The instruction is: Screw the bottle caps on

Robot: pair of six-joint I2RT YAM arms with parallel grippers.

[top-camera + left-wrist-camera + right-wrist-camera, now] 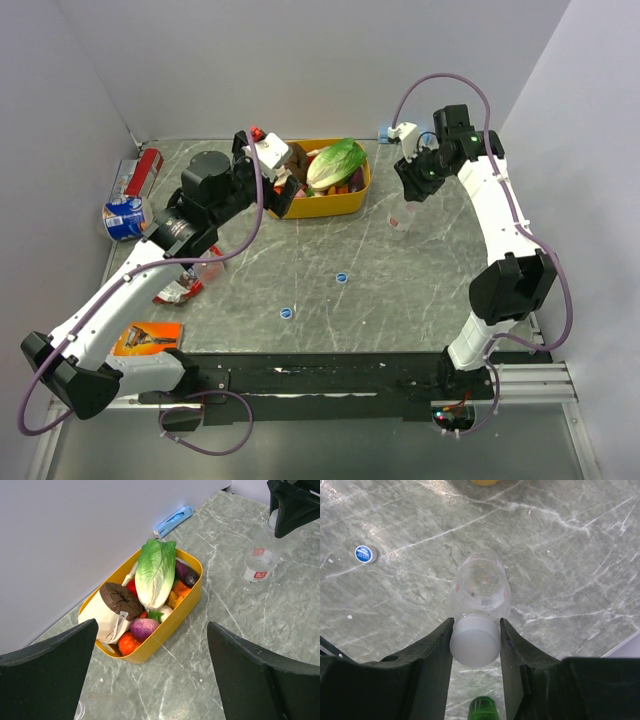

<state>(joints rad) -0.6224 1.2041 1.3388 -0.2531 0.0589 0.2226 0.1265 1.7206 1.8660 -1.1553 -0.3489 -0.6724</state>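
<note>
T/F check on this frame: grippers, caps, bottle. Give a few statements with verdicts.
1. The right gripper pinches a whitish cap. True.
2. The left gripper is shut on a blue cap. False: it is open and empty, by the yellow tub.
3. Two blue caps lie loose on the table. True.
4. The clear bottle lies on its side. False: it stands upright below the right gripper.

bottle (400, 222) stands just right of tub (340, 207). cap (342, 277) lies before tub. second cap (287, 313) further before it, leftward.
</note>
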